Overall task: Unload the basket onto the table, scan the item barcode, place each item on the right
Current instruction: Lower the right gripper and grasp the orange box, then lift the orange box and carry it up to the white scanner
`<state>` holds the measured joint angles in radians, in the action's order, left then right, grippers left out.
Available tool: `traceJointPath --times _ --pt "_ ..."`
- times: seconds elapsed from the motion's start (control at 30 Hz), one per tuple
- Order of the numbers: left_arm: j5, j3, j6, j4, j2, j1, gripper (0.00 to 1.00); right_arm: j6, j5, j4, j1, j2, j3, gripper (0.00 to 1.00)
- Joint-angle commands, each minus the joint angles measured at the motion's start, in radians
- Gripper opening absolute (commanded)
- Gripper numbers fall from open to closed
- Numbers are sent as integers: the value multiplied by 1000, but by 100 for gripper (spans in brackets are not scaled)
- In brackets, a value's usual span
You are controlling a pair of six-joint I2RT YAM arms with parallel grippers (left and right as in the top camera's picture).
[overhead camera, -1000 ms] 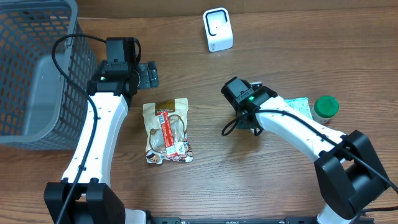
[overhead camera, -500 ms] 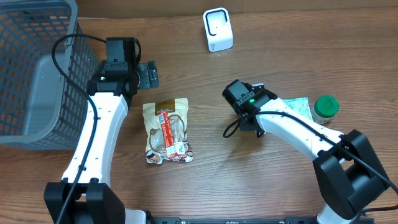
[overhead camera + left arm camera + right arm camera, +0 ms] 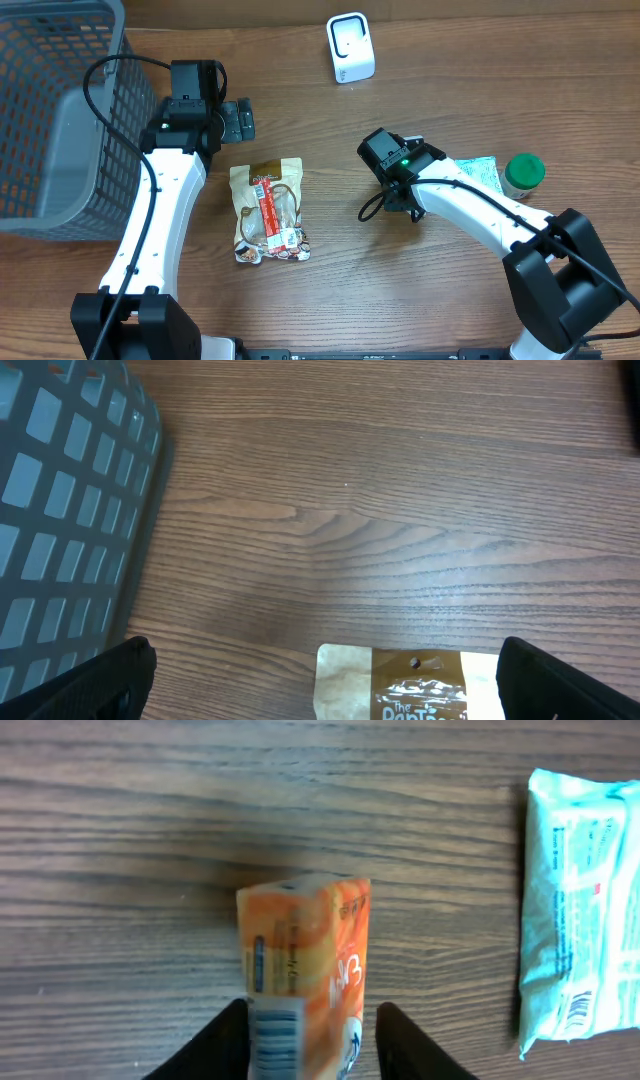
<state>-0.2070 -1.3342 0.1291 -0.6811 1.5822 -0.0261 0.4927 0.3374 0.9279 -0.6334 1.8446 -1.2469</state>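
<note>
The right gripper straddles the box, which sits between its fingers; whether they clamp it, I cannot tell. A slack hold could let it tip. The left gripper gapes wide, empty.

Overhead high above whole table; wrist views close, downward; pouch in overhead and left

Orange carton, standing upright, barcode low on its left face, white scanner well apart
</note>
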Motion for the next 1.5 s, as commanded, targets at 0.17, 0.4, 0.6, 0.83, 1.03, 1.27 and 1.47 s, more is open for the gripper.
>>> traceJointPath --times 0.17,0.4,0.6,0.83,1.03,1.27,1.47 --pt "-10 -9 6 3 0 0 100 0 -38 -10 3 -25 14 56" --pt "-10 -10 6 3 0 0 100 0 -119 -46 3 -25 14 59" --pt "-10 -10 6 3 0 0 100 0 -128 -56 6 -25 14 59" --pt "-10 -10 6 3 0 0 100 -1 -140 -61 76 -25 16 50" --pt "-10 -10 6 3 0 0 100 -84 -337 -58 151 -25 16 43" --pt "-10 -9 6 3 0 0 100 -109 -410 -47 189 -25 18 35" --pt "-10 -10 6 3 0 0 100 -108 -410 -52 190 -25 26 34"
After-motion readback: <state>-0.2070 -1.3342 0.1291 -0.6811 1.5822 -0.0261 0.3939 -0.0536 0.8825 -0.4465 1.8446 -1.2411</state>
